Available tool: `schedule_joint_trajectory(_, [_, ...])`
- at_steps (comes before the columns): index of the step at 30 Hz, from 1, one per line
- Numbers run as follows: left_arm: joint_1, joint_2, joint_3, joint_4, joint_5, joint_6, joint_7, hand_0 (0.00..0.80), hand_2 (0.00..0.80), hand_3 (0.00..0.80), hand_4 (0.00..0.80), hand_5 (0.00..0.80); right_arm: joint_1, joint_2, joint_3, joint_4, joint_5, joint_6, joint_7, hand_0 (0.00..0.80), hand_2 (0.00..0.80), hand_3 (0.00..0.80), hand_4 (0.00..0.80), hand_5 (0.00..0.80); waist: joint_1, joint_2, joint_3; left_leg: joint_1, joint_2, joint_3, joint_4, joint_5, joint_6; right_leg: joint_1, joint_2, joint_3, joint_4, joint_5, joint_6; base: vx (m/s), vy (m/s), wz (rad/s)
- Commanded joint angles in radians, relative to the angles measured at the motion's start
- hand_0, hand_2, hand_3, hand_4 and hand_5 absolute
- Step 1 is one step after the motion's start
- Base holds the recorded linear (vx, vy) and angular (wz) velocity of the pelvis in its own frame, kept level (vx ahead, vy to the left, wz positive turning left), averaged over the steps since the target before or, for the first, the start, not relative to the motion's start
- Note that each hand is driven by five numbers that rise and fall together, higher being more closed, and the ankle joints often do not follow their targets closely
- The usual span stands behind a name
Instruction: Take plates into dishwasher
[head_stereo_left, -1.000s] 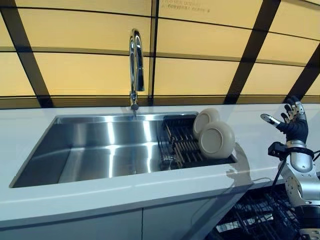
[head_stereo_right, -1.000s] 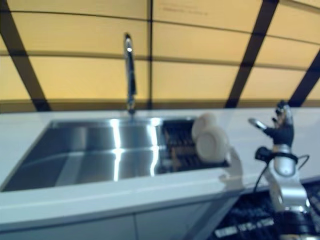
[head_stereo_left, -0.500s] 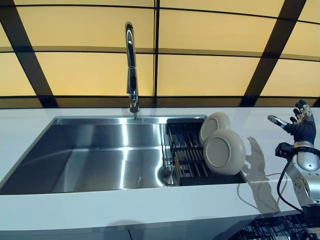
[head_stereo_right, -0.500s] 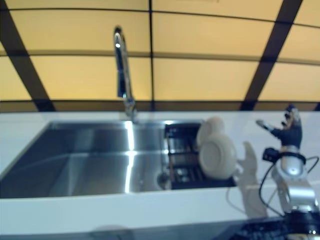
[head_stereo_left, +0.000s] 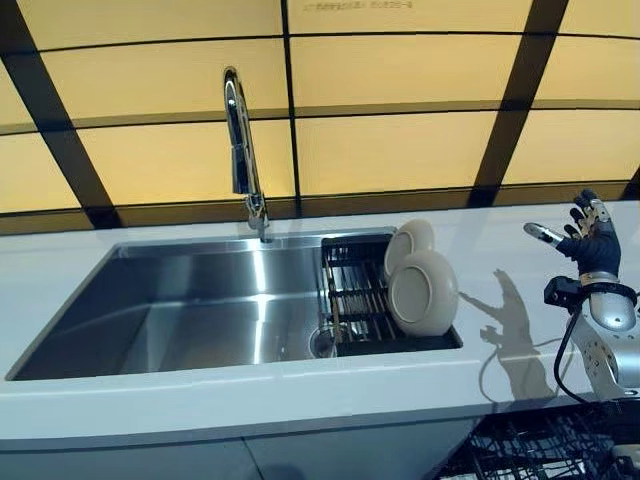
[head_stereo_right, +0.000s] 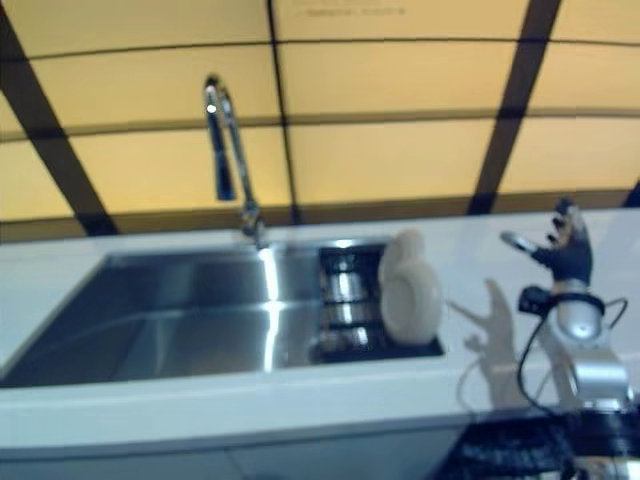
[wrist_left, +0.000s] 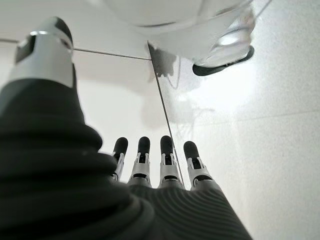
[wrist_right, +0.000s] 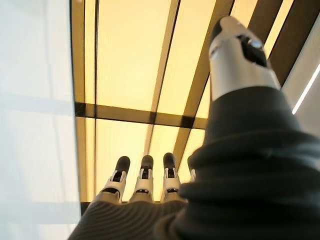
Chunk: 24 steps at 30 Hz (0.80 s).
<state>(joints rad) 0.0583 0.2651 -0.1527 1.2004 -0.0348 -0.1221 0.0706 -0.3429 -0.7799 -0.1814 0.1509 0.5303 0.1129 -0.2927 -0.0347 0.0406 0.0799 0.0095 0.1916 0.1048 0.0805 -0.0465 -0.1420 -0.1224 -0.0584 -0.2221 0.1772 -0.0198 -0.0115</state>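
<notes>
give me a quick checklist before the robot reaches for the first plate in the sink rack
1. Right hand empty, fingers straight: ok.
2. Left hand empty, fingers straight: ok.
3. Two plates standing on edge in the rack: ok.
4. Right hand at the plates: not ok, it is raised over the counter, to their right.
5. Dishwasher rack open below the counter: ok.
6. Free slots in it: cannot tell.

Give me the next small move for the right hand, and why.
Probably swing the right hand toward the near plate. That hand is open, raised above the counter and holds nothing, while both plates stand on edge in the rack in the sink, untouched. The left hand is open and empty too.
</notes>
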Motion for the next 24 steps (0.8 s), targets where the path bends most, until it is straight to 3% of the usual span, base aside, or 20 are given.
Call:
schedule_joint_trajectory(1, [0.011, 0.028, -0.032, 0.007, 0.01, 0.007, 0.002, 0.0, 0.0, 0.0, 0.0, 0.0, -0.015, 0.019, 0.008, -0.03, 0.044, -0.03, -0.009, 0.0, 0.0, 0.0, 0.0, 0.0, 0.032, -0.102, -0.038, 0.032, -0.021, 0.008, -0.065, 0.133, -0.003, 0.203, -0.058, 0.022, -0.254, 0.095, 0.088, 0.083, 0.129, 0.2])
schedule_joint_trajectory(2, [0.01, 0.016, -0.042, 0.002, 0.017, 0.004, 0.011, 0.0, 0.0, 0.0, 0.0, 0.0, 0.003, 0.034, 0.001, -0.035, 0.037, -0.045, -0.009, 0.0, 0.0, 0.0, 0.0, 0.0, 0.041, -0.097, -0.026, -0.011, -0.021, 0.006, -0.074, 0.175, -0.012, 0.221, -0.052, 0.04, -0.262, 0.087, 0.09, 0.062, 0.135, 0.2])
schedule_joint_trajectory(4, [0.008, 0.008, -0.043, -0.001, 0.017, 0.011, 0.012, 0.0, 0.0, 0.0, 0.0, 0.0, 0.004, 0.045, 0.005, -0.029, 0.028, -0.051, 0.007, 0.0, 0.0, 0.0, 0.0, 0.0, 0.042, -0.097, -0.028, -0.009, -0.038, -0.004, -0.083, 0.141, 0.003, 0.216, -0.063, 0.039, -0.265, 0.088, 0.096, 0.042, 0.161, -0.21])
schedule_joint_trajectory(9, [-0.008, 0.015, -0.052, 0.002, 0.003, 0.023, 0.006, 0.0, 0.0, 0.0, 0.0, 0.0, 0.021, 0.05, 0.003, -0.026, 0.016, -0.049, 0.063, 0.0, 0.0, 0.0, 0.0, 0.0, 0.029, -0.084, -0.04, 0.043, -0.058, 0.011, -0.141, 0.125, 0.021, 0.216, -0.071, 0.031, -0.264, 0.092, 0.111, 0.056, 0.147, -0.18])
schedule_joint_trajectory(24, [-0.035, 0.062, -0.054, 0.03, -0.007, 0.032, -0.004, 0.0, 0.0, 0.0, 0.0, 0.0, 0.074, -0.025, 0.008, 0.008, 0.023, 0.122, 0.312, 0.0, 0.0, 0.0, 0.0, 0.0, 0.023, -0.122, -0.051, 0.076, -0.079, 0.045, -0.166, 0.091, 0.054, 0.223, -0.086, 0.022, -0.243, 0.087, 0.132, 0.053, 0.04, 0.01])
